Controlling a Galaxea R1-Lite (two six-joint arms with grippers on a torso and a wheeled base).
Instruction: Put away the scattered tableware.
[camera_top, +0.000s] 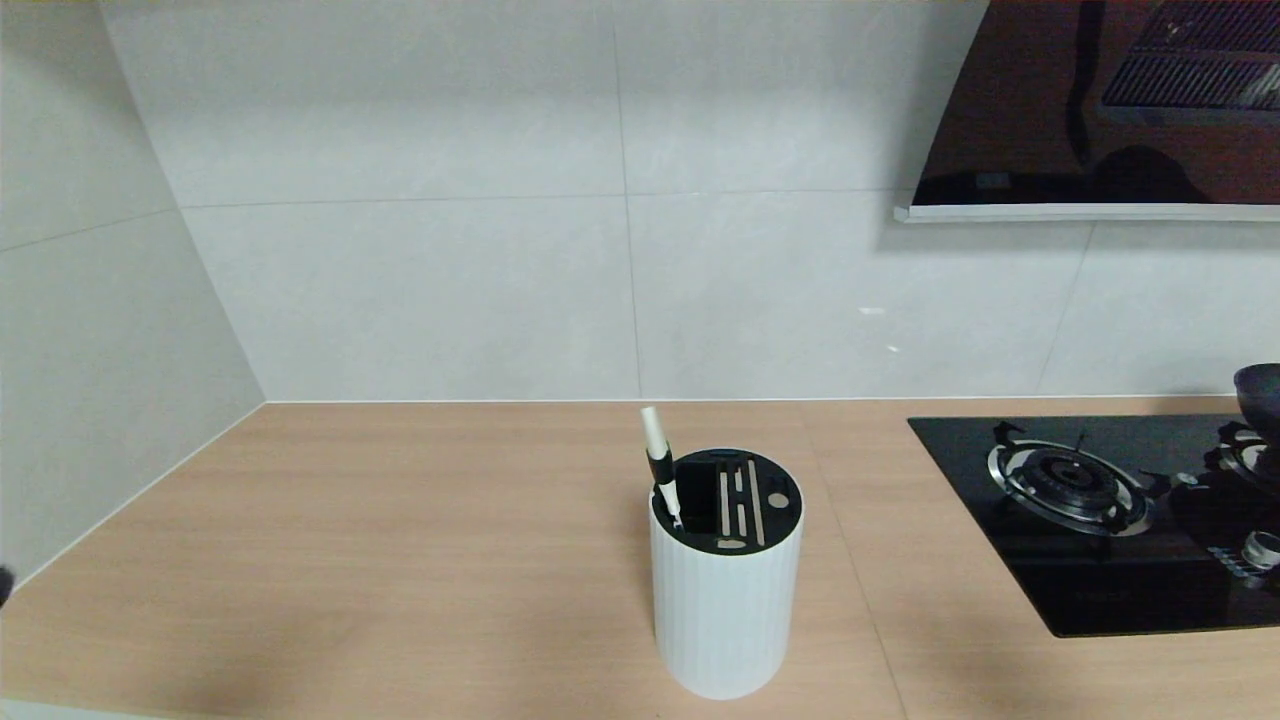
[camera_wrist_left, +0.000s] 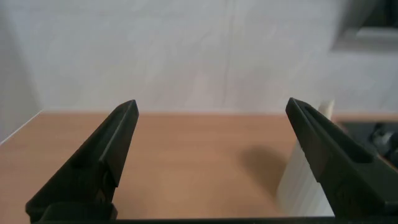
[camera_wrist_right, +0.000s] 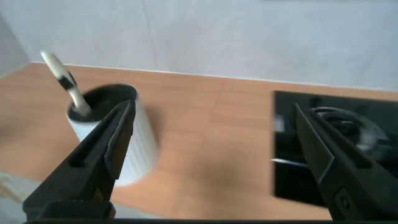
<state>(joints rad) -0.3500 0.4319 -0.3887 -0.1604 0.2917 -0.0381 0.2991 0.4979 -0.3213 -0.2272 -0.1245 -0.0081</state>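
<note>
We are looking at a white ribbed cylindrical holder (camera_top: 725, 600) that is standing upright on the light wooden countertop (camera_top: 400, 560), close to its front edge and well apart from the back edge. The holder's top is a black insert that is showing several narrow pale slots, one round hole and a deeper square opening. A slim utensil with a cream handle and a black band (camera_top: 656, 455) is sticking out of the insert at its left rim and leaning slightly left, with its working end hidden inside.

A glossy black gas hob (camera_top: 1080, 540) is taking up the countertop's right end, apart from the holder. Pale grey wall tiles (camera_top: 420, 290) are running along the back edge and the left edge, and a dark glass range hood (camera_top: 1050, 120) is hanging above the hob.

The left gripper (camera_wrist_left: 211, 162) is hanging over the countertop with its two black fingers spread wide and nothing between them; the holder (camera_wrist_left: 305, 180) is showing near one finger. The right gripper (camera_wrist_right: 211, 168) is likewise gaping wide and holding nothing, with the holder (camera_wrist_right: 124, 149) and the utensil's handle (camera_wrist_right: 62, 78) beyond one finger and the hob (camera_wrist_right: 336, 143) beyond the other.
</note>
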